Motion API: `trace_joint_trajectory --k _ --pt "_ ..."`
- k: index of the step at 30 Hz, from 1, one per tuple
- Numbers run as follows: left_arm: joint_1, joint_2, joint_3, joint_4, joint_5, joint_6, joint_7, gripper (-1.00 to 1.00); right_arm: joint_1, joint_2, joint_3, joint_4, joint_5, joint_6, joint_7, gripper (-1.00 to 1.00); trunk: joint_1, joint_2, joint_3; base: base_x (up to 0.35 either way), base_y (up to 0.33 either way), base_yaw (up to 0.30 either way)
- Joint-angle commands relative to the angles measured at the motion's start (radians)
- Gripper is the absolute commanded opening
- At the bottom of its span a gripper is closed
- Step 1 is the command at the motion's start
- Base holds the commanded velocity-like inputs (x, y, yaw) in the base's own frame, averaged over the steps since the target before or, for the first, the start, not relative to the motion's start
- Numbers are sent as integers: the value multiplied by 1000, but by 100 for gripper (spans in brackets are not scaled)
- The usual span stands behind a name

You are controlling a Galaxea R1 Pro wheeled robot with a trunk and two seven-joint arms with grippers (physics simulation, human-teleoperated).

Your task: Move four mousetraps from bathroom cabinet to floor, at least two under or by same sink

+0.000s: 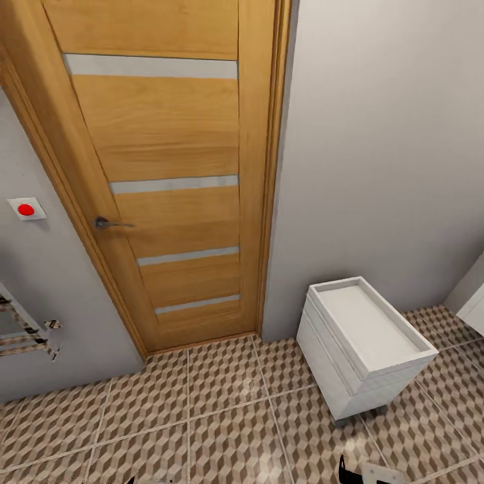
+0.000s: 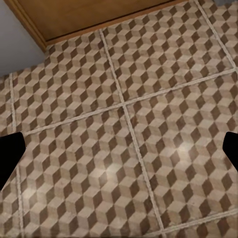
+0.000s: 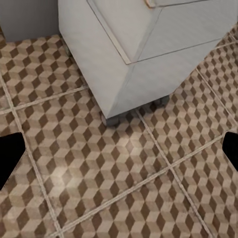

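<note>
Straight ahead of the robot, seen from its head camera, stands a closed wooden door (image 1: pixel 161 175) with pale horizontal stripes and a dark lever handle (image 1: pixel 107 222), set in a grey wall (image 1: pixel 383 148). Left of the door a small white switch (image 1: pixel 26 209) with a red button is fixed to the wall, and below it the end of a towel rail (image 1: pixel 27 333) juts in. Right of the door, close to the wall, a small white drawer unit (image 1: pixel 363 346) stands on casters, its top a shallow tray; it is not the cabinet the task names. Cube-patterned brown and beige tiles cover the floor (image 1: pixel 202 417), which is the surface where the mousetraps must finally lie. Neither mousetraps, cabinet nor sink can be made out, so the robot is judged to be turning or travelling within the bathroom, with the fetching not yet begun. Each wrist camera looks down on the tiles, the arms apparently held low and idle for the drive. Dark tips of the left fingers (image 2: pixel 11 157) sit at the two sides of that picture, spread wide with nothing between them; the right fingers (image 3: pixel 11 157) are likewise released and empty, above tiles near the drawer unit's corner (image 3: pixel 111 111).
</note>
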Motion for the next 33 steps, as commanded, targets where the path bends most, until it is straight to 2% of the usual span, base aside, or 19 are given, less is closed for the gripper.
trace_joint_trajectory --k 1,33 --pt "-2 -1 -9 5 10 -6 0 100 -1 0 8 0 -8 -3 -2 100 1 -2 -2 0 0 254" --pt "-2 -11 -9 5 10 -6 0 100 -1 0 8 1 -8 -3 -2 100 1 -2 -2 0 0 254"
